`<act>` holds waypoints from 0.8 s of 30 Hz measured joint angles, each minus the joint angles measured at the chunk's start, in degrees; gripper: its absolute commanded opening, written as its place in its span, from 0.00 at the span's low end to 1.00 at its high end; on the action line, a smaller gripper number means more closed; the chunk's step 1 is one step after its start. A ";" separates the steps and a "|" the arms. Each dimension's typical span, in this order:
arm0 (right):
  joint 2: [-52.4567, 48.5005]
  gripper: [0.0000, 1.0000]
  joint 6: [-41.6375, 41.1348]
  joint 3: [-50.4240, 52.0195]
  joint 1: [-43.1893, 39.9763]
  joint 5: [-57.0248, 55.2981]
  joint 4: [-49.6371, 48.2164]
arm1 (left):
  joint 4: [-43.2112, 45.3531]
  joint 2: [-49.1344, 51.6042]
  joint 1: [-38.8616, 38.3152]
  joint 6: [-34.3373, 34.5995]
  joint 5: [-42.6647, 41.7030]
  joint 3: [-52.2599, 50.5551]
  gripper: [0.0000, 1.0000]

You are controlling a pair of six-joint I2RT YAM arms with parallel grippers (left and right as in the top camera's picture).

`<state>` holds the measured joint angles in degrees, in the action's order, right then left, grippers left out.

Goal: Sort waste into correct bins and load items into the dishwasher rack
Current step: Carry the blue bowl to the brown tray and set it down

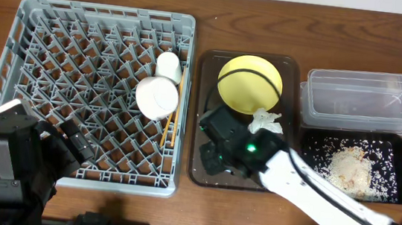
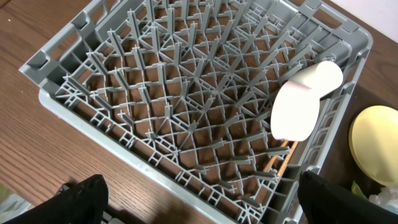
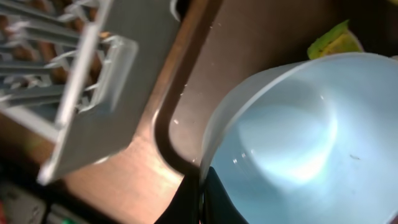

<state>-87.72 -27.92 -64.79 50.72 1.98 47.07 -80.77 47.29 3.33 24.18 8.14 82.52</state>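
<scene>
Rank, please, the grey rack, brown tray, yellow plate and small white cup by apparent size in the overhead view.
Largest to smallest:
1. grey rack
2. brown tray
3. yellow plate
4. small white cup
All clearly distinct.

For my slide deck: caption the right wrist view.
The right gripper pinches the blue bowl by its rim over the brown tray, beside the rack.

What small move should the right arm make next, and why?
Probably open and set the bowl down: the right gripper seems shut on the rim of the light blue bowl, which is low over the brown serving tray, and the wall of the grey plastic rack beside it is already cleared.
</scene>
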 measured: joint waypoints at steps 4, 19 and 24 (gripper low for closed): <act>-3.52 0.01 -0.35 0.00 0.28 -0.72 -1.57 | 0.00 0.00 0.00 0.00 0.00 0.00 0.98; -5.62 0.40 2.32 0.00 0.37 -0.94 -3.50 | 0.00 0.00 0.00 0.00 -0.02 0.00 0.98; -5.49 0.31 4.90 -0.44 0.24 -1.44 -2.49 | 0.00 0.00 0.00 0.00 -0.02 0.00 0.98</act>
<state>-93.21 -23.03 -65.23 50.96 0.54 44.58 -80.77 47.29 3.33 24.18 8.12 82.52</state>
